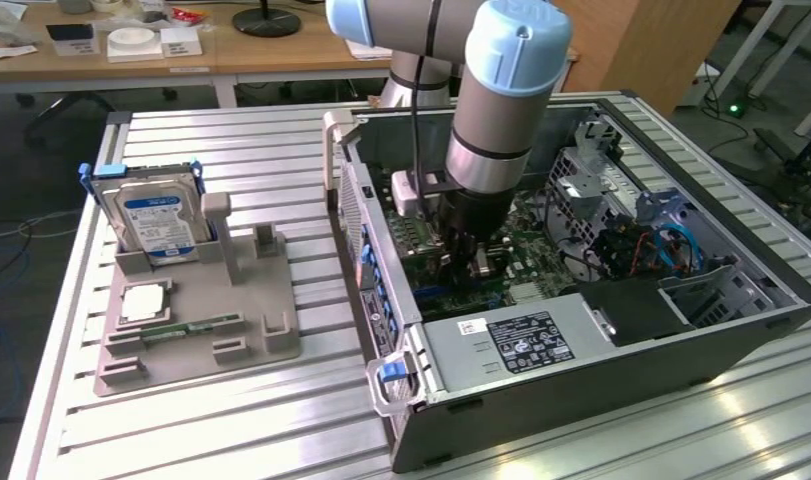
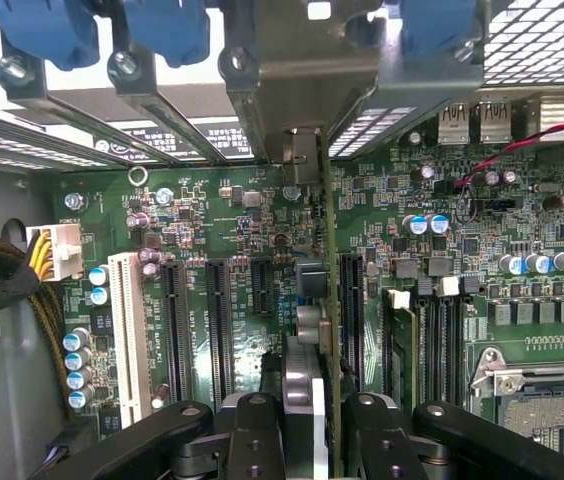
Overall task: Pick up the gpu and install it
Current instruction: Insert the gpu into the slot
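Gripper [image 2: 312, 425] is clamped on the gpu [image 2: 328, 300], held edge-on above the motherboard [image 2: 242, 230], a slot [image 2: 352, 320] at 3 o'clock of it. Risk: if misaligned, contacts could be jammed beside the slot.

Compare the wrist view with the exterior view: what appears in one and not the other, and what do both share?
Wrist view alone: the white expansion slot and the empty processor socket. Exterior view alone: the hard drive upright in the grey holder beside the computer case. Both: the gripper down over the green motherboard, closed on the gpu, held edge-on.
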